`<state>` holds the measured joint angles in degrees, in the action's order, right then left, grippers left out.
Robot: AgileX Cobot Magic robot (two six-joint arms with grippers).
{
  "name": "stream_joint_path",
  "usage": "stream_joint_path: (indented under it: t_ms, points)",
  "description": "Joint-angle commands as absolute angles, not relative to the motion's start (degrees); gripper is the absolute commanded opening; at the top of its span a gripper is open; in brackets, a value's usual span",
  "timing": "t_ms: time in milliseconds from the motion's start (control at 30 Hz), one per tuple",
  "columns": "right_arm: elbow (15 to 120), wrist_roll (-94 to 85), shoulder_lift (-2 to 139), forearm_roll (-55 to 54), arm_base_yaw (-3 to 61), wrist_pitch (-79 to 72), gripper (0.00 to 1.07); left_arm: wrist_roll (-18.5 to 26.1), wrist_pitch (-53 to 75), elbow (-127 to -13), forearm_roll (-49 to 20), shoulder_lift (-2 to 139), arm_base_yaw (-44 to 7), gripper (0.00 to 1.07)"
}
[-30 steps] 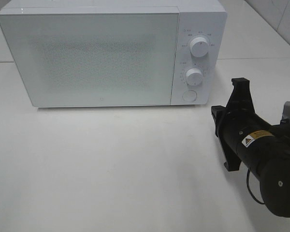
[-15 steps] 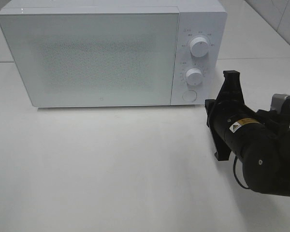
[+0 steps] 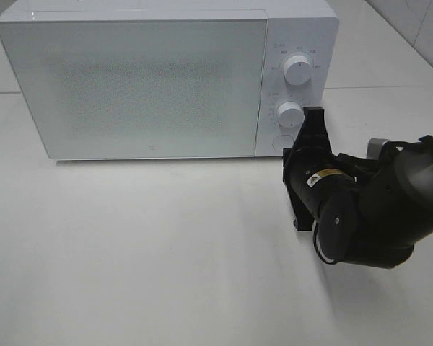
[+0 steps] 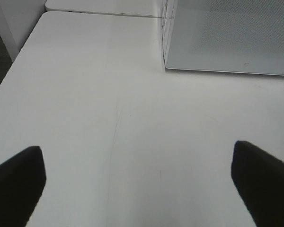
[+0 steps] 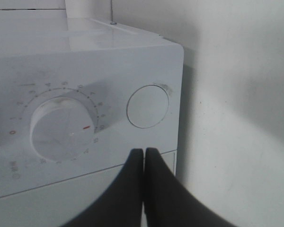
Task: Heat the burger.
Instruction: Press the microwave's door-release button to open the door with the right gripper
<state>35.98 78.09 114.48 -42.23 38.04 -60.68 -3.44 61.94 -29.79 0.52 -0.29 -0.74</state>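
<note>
No sight of the burger in any view; probably behind the closed door (image 3: 130, 86) of the microwave (image 3: 166, 29), though impossible to confirm through the frosted front. At the microwave's control panel, right gripper (image 5: 143, 152) pressed fully together and holding nothing, tips close to the round button (image 5: 147, 106) and beside the lower dial (image 5: 61, 125); contact with the panel not possible to tell. Off the microwave's front left corner, over the desk (image 4: 109, 94), left gripper (image 4: 139, 182) spread wide, also with nothing in it. Possible trouble from here: pushing the round button, likely the door release, instead of turning the dial; sliding off the smooth dial with closed tips; shoving the microwave backward by pressing too hard.
</note>
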Motion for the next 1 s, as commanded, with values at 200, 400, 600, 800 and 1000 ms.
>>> stream_joint_path:
  t_ms: [200, 400, 600, 800, 1000]
  points:
    - [41.1, 78.1, 118.4, -42.2, 36.2, -58.6, 0.00, -3.5, 61.2, -29.7, 0.0, -1.2, -0.5, 1.01]
    - [44.2, 78.0, 120.9, -42.4, 35.4, -58.5, 0.00, -3.5, 61.2, -29.7, 0.0, -1.2, -0.5, 1.01]
    - [46.4, 77.4, 122.0, -42.2, 33.6, -58.6, 0.00, -3.5, 61.2, -29.7, 0.0, -1.2, -0.5, 1.01]
    - [48.5, 76.9, 123.5, -42.2, 33.5, -58.3, 0.00, -3.5, 61.2, -29.7, 0.0, -1.2, -0.5, 1.01]
    - [49.6, 76.4, 123.5, -43.3, 32.8, -57.5, 0.00, -3.5, 61.2, -29.7, 0.0, -1.2, -0.5, 1.01]
